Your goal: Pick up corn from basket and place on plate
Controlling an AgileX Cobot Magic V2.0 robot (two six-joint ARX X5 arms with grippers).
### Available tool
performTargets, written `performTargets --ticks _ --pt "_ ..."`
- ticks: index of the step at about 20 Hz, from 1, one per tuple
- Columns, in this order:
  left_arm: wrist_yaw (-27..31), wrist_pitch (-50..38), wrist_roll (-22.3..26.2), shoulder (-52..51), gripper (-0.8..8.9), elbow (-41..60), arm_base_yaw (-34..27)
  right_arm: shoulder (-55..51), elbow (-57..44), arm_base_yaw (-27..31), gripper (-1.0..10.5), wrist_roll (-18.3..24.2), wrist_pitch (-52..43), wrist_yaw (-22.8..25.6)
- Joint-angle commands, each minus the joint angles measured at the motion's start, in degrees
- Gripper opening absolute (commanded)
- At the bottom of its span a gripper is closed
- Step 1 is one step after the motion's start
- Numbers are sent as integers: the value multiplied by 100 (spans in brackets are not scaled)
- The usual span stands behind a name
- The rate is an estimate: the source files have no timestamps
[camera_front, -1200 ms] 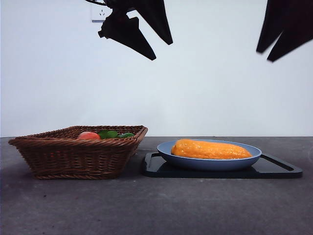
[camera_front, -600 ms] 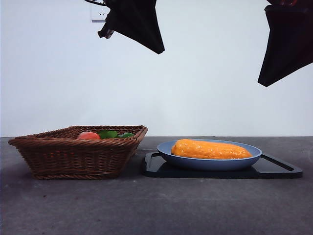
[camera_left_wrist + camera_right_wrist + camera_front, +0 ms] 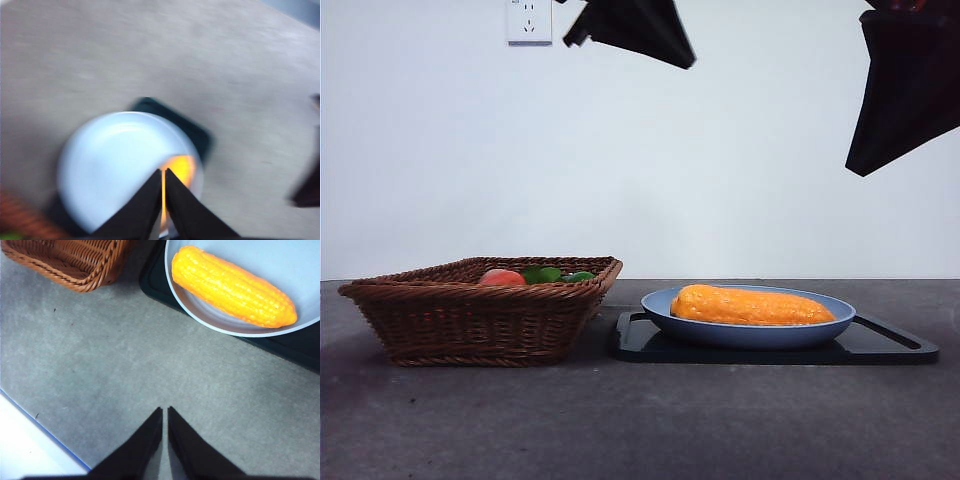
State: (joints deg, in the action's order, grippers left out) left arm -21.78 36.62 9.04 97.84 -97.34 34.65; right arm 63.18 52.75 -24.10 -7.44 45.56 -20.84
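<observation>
The corn [image 3: 750,305], a long orange-yellow cob, lies flat on the blue plate [image 3: 820,330], free of both grippers. In the right wrist view the corn [image 3: 234,286] stretches across the plate [image 3: 200,315]. The brown wicker basket [image 3: 480,320] stands to the left of the plate. My left gripper [image 3: 163,171] is shut and empty, high above the plate [image 3: 115,160]; its jaws hide most of the corn [image 3: 181,167] in that blurred view. In the front view it hangs as a dark shape [image 3: 638,28] at the top. My right gripper [image 3: 165,409] is shut over bare table, up at the right [image 3: 905,90].
The plate rests on a flat black tray [image 3: 890,345]. A round red-orange fruit [image 3: 501,277] and green items [image 3: 552,274] lie in the basket. The basket's corner [image 3: 75,265] shows in the right wrist view. A wall socket [image 3: 529,22] sits on the back wall.
The left gripper has shut its jaws and moved up and to the right, away from the plate. The right arm shifted a second ago and has stayed still since. The corn has not moved.
</observation>
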Motion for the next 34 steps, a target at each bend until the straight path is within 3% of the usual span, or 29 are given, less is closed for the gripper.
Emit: performTargets --ticks 1,8,16,20,26,34 --pt "267 -39 59 -264 8 -160 -282 35 24 -35 2 -46 -55 -9" --pt "278 -155 101 -2188 8 599 -1836 35 24 -35 2 -46 -55 -9" --pt "280 -2468 76 -5654 8 4527 -3790 35 24 -35 2 -46 -55 -9" --pt "546 -3228 31 -6776 8 6094 -4037 35 24 -35 2 -46 -55 -9" --pt "964 -3237 -175 -8236 8 8054 -4096 35 24 -35 2 -46 -55 -9" --pt "1005 -2977 -291 -9318 8 9289 -4146 35 22 -35 2 -46 -55 -9"
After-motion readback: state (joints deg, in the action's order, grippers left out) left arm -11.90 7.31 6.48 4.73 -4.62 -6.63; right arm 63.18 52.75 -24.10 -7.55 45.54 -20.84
